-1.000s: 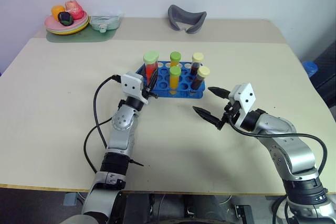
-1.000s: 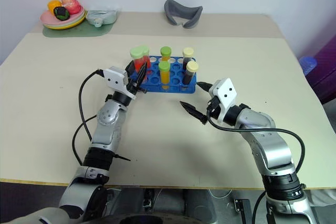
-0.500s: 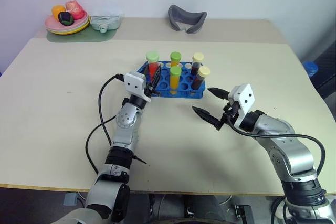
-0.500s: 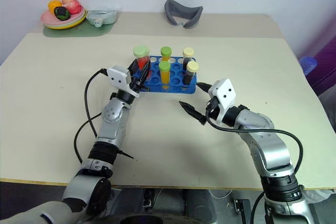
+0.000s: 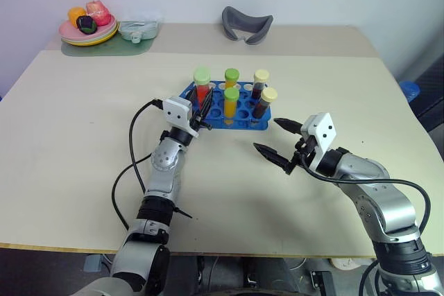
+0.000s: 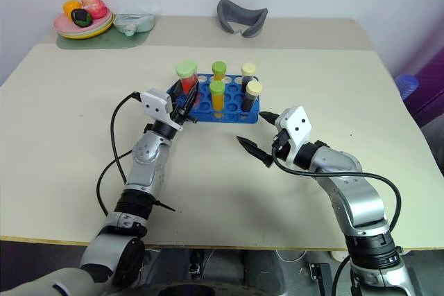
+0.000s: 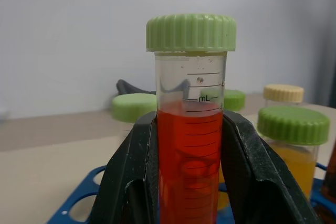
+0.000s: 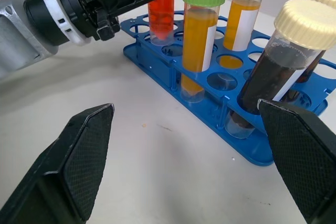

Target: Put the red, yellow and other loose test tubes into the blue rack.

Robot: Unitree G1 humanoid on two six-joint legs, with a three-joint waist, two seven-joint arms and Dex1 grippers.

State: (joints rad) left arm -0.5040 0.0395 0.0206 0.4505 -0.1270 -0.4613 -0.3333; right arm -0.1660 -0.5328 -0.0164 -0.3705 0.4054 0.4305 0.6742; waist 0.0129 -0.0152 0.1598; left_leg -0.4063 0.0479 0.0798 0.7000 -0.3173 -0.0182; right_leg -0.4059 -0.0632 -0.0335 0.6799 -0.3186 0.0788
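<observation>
The blue rack (image 5: 244,125) stands mid-table. It holds two yellow tubes with green caps (image 5: 231,101) and two dark tubes with cream caps (image 5: 266,102). At the rack's left end, the red test tube (image 5: 201,89) with a green cap is held upright, its bottom still above the rack's holes (image 8: 160,31). My left gripper (image 5: 202,108) is shut on its red-filled body (image 7: 191,150). My right gripper (image 5: 266,134) hovers open over the table just right of the rack's front, with nothing between its fingers (image 8: 79,156).
A plate of toy food (image 5: 87,31) on a green mat and a clear container (image 5: 139,29) sit at the back left corner. A grey curved object (image 5: 246,24) lies at the back centre. A blue object (image 5: 409,89) lies beyond the table's right edge.
My left forearm has swung slightly inward, and the red tube is held a little straighter at the rack's left end. The right gripper has stayed put and open.
</observation>
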